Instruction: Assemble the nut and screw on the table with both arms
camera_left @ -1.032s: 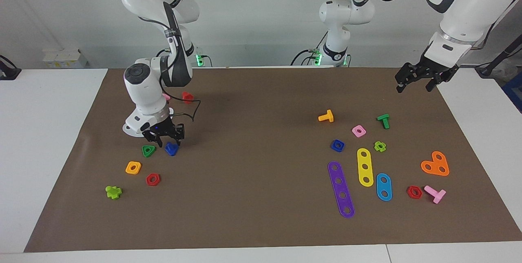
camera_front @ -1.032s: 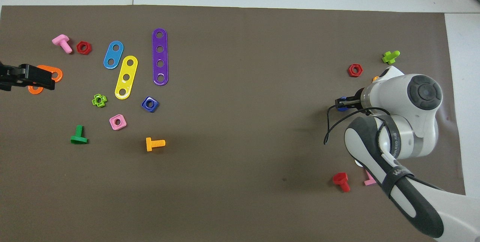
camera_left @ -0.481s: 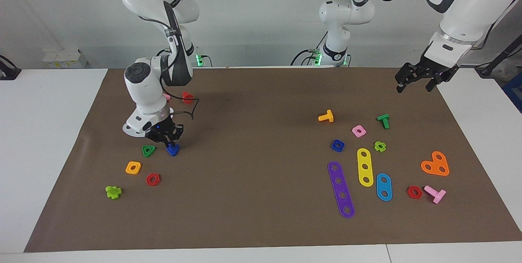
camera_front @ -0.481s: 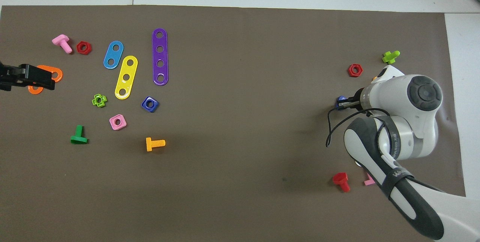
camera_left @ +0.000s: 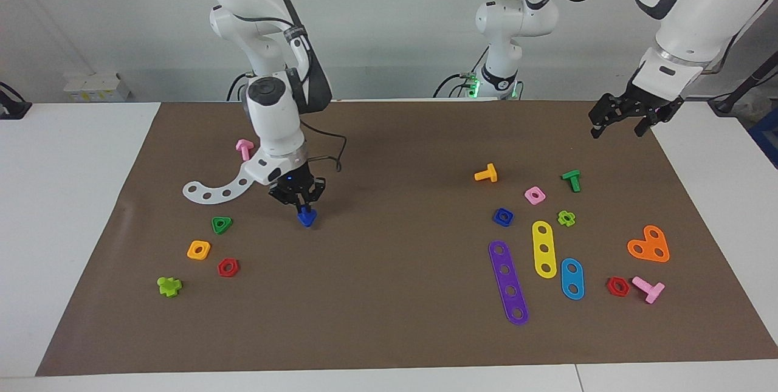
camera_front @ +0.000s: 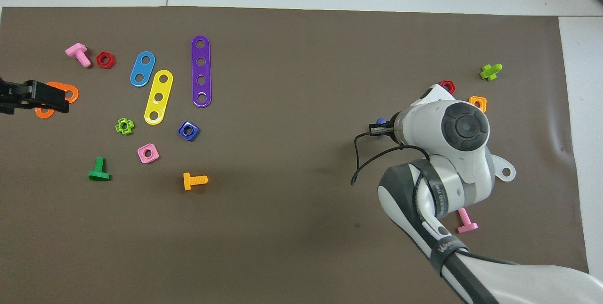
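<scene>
The dark-blue screw (camera_left: 306,217) hangs head down from my right gripper (camera_left: 302,205), which is shut on it just over the brown mat (camera_left: 389,319) of the table, toward the right arm's end. In the overhead view only a bit of the screw (camera_front: 381,121) shows at the right gripper (camera_front: 378,127). The dark-blue nut (camera_left: 502,216) lies on the mat toward the left arm's end and also shows in the overhead view (camera_front: 188,130). My left gripper (camera_left: 621,125) waits open and empty over the mat's corner near the left arm's base, above an orange heart plate (camera_front: 68,92).
A white curved strip (camera_left: 222,188), pink screw (camera_left: 244,149), green triangular nut (camera_left: 221,224), orange nut (camera_left: 199,250) and red hex nut (camera_left: 228,267) lie near the right gripper. Beside the dark-blue nut lie an orange T screw (camera_left: 486,174), pink nut (camera_left: 535,195), purple strip (camera_left: 508,281) and yellow strip (camera_left: 544,248).
My right gripper has closed on the dark-blue screw, lifted it and carried it toward the middle of the table. The white curved strip is now uncovered. The left arm has not moved.
</scene>
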Tool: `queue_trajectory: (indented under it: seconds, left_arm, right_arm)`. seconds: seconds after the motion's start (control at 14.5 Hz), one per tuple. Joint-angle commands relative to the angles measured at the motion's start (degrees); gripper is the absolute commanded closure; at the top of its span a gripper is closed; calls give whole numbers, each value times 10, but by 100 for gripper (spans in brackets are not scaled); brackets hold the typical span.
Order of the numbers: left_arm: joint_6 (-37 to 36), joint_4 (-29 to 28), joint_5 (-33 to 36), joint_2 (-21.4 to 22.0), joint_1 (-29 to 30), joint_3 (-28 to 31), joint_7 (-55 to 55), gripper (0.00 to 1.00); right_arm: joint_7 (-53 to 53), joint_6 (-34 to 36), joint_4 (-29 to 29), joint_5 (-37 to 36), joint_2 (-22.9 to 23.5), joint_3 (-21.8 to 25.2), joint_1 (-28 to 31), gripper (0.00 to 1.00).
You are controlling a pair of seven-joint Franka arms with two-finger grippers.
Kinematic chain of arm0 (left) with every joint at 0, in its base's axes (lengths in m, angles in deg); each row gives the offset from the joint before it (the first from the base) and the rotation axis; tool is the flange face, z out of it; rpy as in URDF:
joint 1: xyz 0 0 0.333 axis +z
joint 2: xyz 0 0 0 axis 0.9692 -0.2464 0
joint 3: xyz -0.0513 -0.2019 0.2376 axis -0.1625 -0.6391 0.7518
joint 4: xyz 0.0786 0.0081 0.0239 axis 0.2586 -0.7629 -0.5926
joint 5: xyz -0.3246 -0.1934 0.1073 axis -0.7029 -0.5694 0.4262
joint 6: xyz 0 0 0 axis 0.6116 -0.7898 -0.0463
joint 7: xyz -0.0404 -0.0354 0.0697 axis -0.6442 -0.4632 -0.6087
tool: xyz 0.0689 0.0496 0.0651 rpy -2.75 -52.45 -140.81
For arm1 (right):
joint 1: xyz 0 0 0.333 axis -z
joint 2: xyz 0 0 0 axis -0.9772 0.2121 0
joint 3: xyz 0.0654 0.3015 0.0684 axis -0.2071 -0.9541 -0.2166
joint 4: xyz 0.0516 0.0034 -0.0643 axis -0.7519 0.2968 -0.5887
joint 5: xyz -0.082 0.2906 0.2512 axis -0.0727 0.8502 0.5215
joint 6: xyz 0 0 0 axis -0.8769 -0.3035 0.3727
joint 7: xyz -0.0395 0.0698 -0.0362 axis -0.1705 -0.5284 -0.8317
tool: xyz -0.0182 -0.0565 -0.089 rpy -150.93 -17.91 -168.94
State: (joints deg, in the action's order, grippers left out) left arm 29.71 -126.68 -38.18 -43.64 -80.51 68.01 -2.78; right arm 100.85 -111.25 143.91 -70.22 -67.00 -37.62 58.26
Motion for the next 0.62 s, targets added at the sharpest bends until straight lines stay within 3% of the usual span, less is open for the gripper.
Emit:
queue_trajectory:
  seconds: [0.0,0.14,0.34,0.55]
  left_arm:
    - [1,-18,-8,15,-3,-1,8,0]
    - [2,-20,-8,16,-6,-2,9,0]
    - [62,-70,-9,28,-8,-9,5,0]
    - [116,-67,-25,-27,-40,-10,5,0]
  right_arm:
    - [95,-1,-58,-6,39,0,-47,100]
    - [145,4,-83,-6,49,0,-69,100]
    - [193,21,-111,-15,79,1,-112,100]
    - [215,26,-119,-44,101,2,-140,100]
